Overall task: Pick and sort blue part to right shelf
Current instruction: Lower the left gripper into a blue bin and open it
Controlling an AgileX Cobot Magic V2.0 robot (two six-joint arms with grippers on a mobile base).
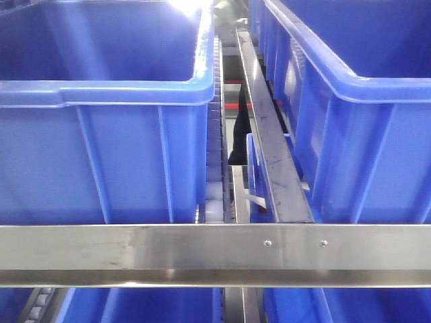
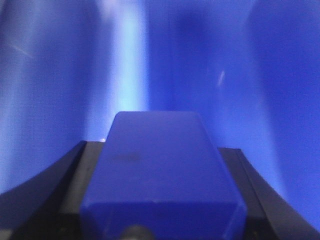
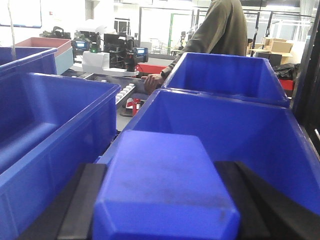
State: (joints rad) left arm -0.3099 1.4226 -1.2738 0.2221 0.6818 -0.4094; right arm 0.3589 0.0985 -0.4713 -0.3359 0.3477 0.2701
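Front camera faces the right shelf (image 1: 215, 252) up close; left wrist camera sits very near blue plastic (image 2: 50, 75); right wrist looks out across crates (image 3: 225, 75).

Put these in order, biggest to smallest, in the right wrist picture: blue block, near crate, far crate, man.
1. near crate
2. blue block, big only because it is right at the camera
3. far crate
4. man, cut off at the top, so close to the far crate

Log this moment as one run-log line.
left gripper: shut on blue part, blue crate wall close ahead | right gripper: shut on second blue part, facing open blue crates | person behind them
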